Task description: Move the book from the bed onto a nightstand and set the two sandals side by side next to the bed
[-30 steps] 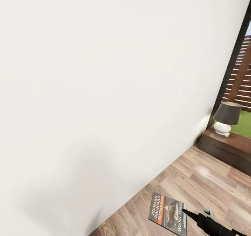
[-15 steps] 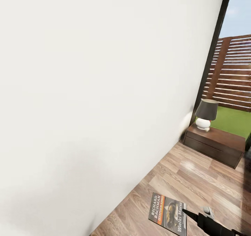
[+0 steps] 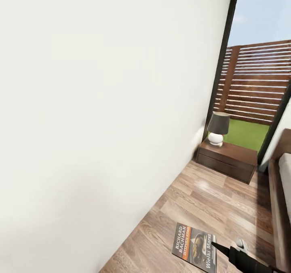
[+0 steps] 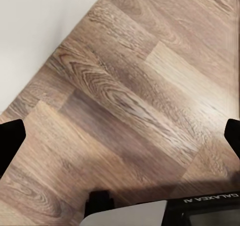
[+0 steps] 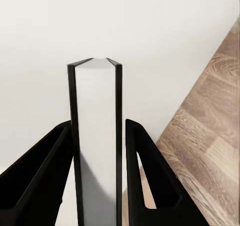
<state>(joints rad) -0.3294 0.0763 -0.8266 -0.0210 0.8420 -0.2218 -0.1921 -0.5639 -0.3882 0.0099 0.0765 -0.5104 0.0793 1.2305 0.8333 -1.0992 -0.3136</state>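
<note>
Bed newly swung into view, book (image 5: 96, 151) pinched edge-on between right pincer (image 5: 98, 136) fingers.

A plain white wall (image 3: 101, 103) closes off the whole left side. Between it and the dark brown wooden bed frame (image 3: 279, 216) runs an open strip of light-brown wood-plank floor (image 3: 210, 208). At its far end stands a low dark reddish-brown nightstand (image 3: 226, 158), a dark-shaded white-based lamp (image 3: 218, 128) occupying what looks like its wall-side corner.

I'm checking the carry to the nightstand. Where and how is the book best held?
At one edge of the book, pinched across its thickness, coming in edge-on: it is thin and flat, and its covers give broad faces to press. The right pincer grips it so.
</note>
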